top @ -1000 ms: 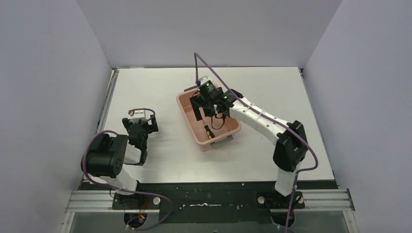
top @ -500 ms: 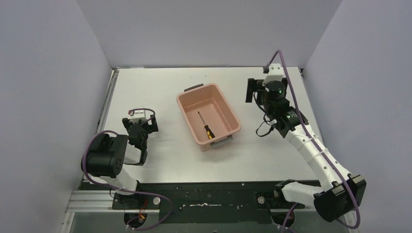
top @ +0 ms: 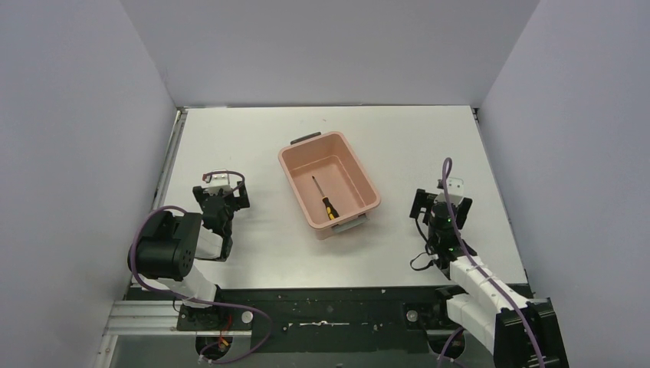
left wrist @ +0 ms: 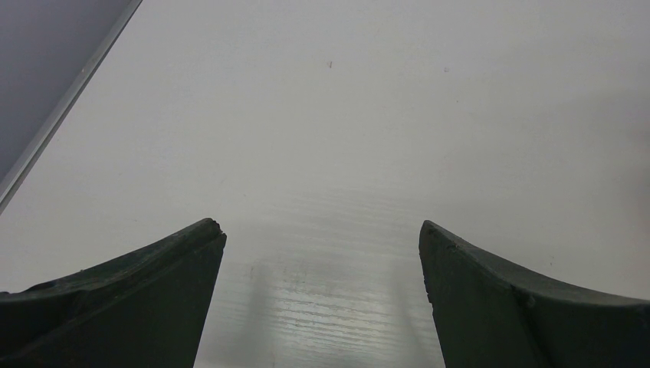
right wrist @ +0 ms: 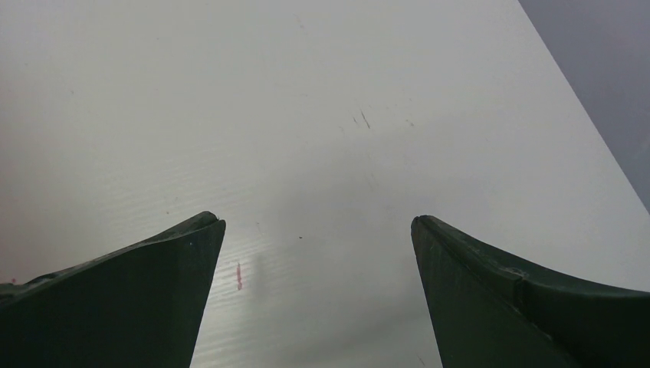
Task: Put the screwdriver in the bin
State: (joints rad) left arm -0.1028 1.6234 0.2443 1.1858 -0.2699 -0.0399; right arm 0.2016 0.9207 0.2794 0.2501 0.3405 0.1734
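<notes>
One screwdriver (top: 323,196) lies on the floor of the bin (top: 294,186), visible only from overhead, while my wrist cameras show just table (left wrist: 329,115) beyond my left gripper (left wrist: 320,230) and right gripper (right wrist: 316,222), both spread wide, grasping nothing.

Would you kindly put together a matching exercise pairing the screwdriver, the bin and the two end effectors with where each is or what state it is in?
Column one:
1. screwdriver
2. bin
3. left end effector
4. right end effector

Column two:
A. open, over bare table to the right of the bin
B. salmon-pink, near the middle of the table
C. lying inside the bin
D. open, over bare table to the left of the bin

Pairs: 1-C, 2-B, 3-D, 4-A.
</notes>
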